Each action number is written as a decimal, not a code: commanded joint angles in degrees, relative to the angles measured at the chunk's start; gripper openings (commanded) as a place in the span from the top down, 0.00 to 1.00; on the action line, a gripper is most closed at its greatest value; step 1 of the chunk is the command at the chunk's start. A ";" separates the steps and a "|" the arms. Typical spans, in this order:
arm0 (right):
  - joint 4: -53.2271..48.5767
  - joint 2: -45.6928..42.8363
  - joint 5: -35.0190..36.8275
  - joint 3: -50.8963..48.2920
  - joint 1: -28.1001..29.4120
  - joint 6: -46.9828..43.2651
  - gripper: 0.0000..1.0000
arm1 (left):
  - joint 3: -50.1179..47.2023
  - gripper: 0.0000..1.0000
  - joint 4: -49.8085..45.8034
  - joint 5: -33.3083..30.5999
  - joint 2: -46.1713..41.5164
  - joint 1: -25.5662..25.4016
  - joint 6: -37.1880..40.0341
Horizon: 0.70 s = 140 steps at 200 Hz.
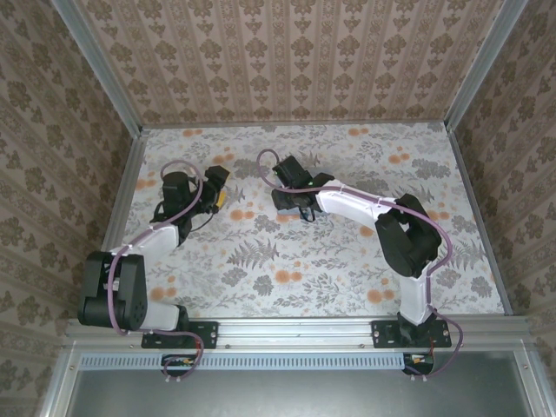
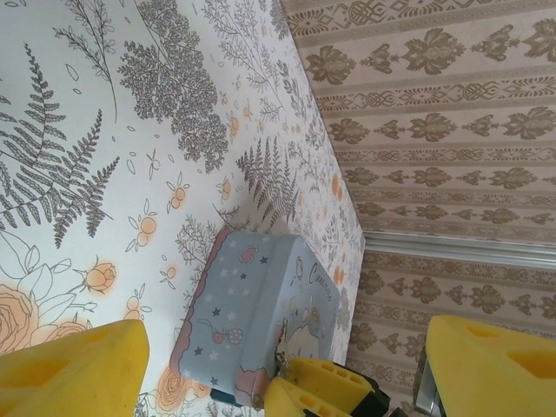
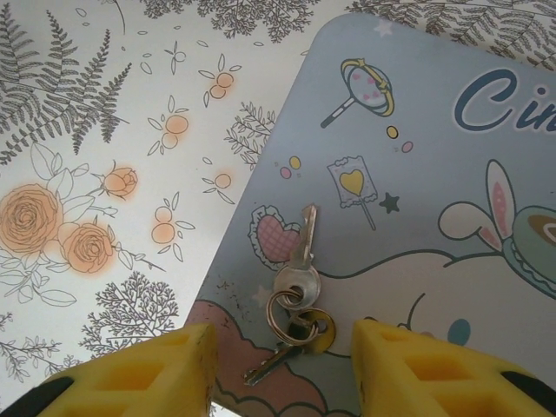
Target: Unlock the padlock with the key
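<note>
Key (image 3: 303, 236) on ring (image 3: 290, 314) lies on tin lid (image 3: 417, 130), lower centre of right wrist view, between parted right fingers (image 3: 174, 373), untouched. Left fingers (image 2: 69, 365) spread wide, empty.

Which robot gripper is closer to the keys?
The right gripper. The keys lie on the tin between its open fingers. The left gripper is farther off, beside the tin, facing its side.

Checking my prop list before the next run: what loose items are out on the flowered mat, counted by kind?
Tin box: 1
Keys: 2, joined by rings, against the tin's lid
Padlock: 1, at the tin's edge
Total: 4
</note>
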 commanded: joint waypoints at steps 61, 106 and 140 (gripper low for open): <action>-2.92 3.07 2.98 4.18 -0.11 -1.59 0.58 | -0.58 0.15 0.18 1.13 0.36 0.50 1.50; -2.68 3.97 3.03 3.77 -0.13 -1.69 0.63 | -0.72 0.15 0.10 0.85 0.39 0.49 1.49; -1.71 3.78 3.29 2.26 -0.11 -1.55 0.71 | -0.86 0.15 0.14 0.65 0.47 0.49 1.31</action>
